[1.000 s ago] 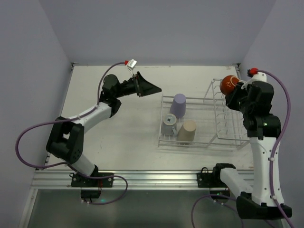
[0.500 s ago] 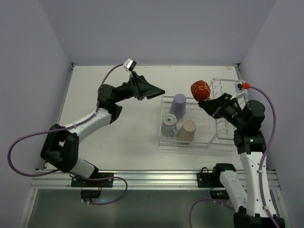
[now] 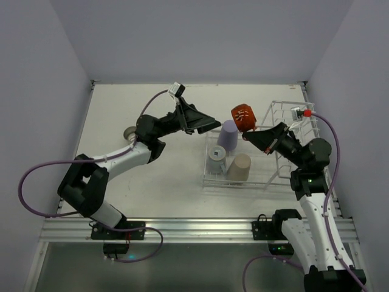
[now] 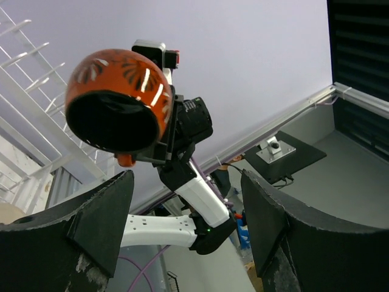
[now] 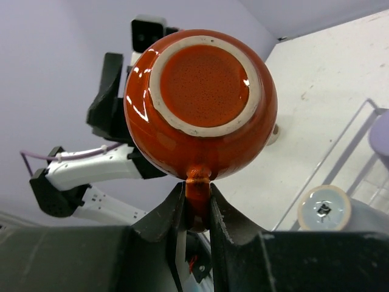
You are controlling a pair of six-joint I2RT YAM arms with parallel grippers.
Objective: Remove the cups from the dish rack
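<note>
Nearest the arm bases, the low tray of the dish rack [image 3: 255, 184] holds three cups. The beige tumbler [image 3: 239, 167] stands at the near side with the short blue-grey cup [image 3: 217, 157] just beside it on the left, its base turned up. The lavender tumbler [image 3: 228, 134] stands behind them at the tray's far side. The taller basket section rises to the right of the tray.

Above the tray's far edge, the right gripper [image 5: 196, 201] is clamped tight on the handle of the orange-red mug [image 3: 243, 115]. It holds the mug in the air on its side, just beyond the lavender tumbler, clear of the rack. The mug's base faces the right wrist camera, and its dark mouth faces the other arm.

Left of the mug and near it, the left gripper [image 3: 209, 125] hangs over the bare table beside the rack. Its jaws are spread wide with nothing between them, apart from the mug. The mug hangs between the two grippers.
</note>
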